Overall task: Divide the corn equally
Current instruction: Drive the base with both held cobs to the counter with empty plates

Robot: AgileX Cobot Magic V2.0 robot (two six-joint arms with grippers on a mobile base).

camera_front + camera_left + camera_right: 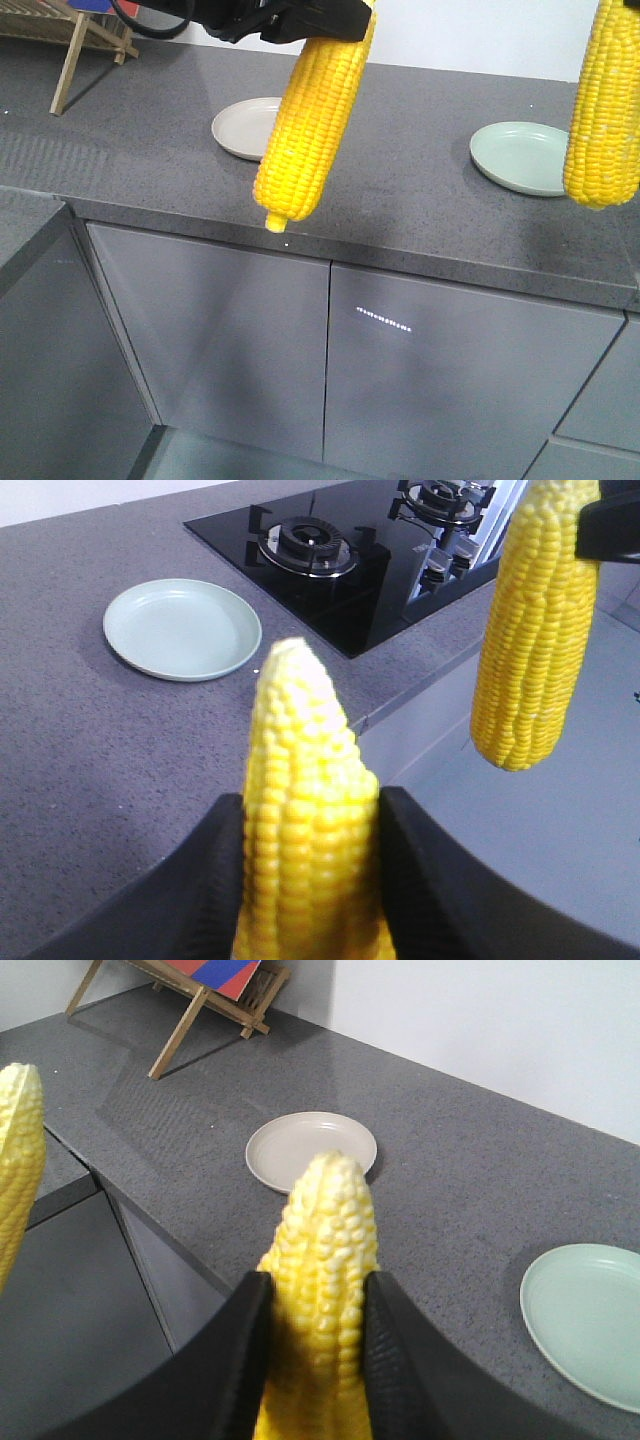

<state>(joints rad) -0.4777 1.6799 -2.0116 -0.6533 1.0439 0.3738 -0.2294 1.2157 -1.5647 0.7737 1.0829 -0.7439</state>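
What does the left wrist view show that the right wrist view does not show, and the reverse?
Only the left wrist view: the black gas hob. Only the right wrist view: the beige plate and the wooden rack. Both: the green plate, the left cob and the right cob. Each view looks along its own gripper, shut on its cob: the left gripper, the right gripper.

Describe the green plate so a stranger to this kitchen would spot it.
On the grey countertop lie two empty plates. The green plate is the one nearer the gas hob, on the right in the front view. It is pale mint; the other plate is beige.
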